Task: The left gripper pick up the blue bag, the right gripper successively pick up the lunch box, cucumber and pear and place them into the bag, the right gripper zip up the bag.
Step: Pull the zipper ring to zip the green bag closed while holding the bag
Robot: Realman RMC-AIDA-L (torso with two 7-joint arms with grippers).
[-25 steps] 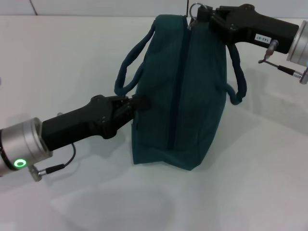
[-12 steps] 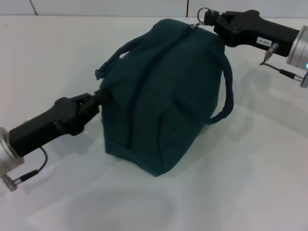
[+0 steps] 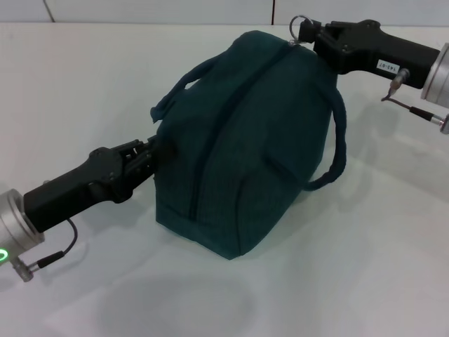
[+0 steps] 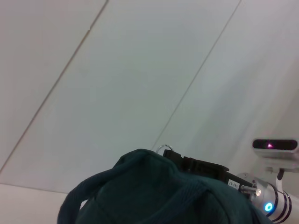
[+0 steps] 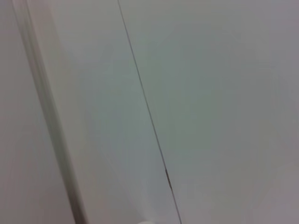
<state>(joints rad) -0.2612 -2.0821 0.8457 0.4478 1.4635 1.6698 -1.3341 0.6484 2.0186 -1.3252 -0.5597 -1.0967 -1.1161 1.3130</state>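
Left gripper point(image 3: 151, 156): closed on the blue bag's point(image 3: 245, 140) left side.
Right gripper point(image 3: 306, 31): pinching the ring zipper pull point(image 3: 297, 22) at the far end.
Bag: zipped, on the white table point(image 3: 351, 267).

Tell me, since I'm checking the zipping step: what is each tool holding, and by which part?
The right tool grips the ring zipper pull at the far top end of the blue bag. The left tool pinches the bag's near-left fabric end.
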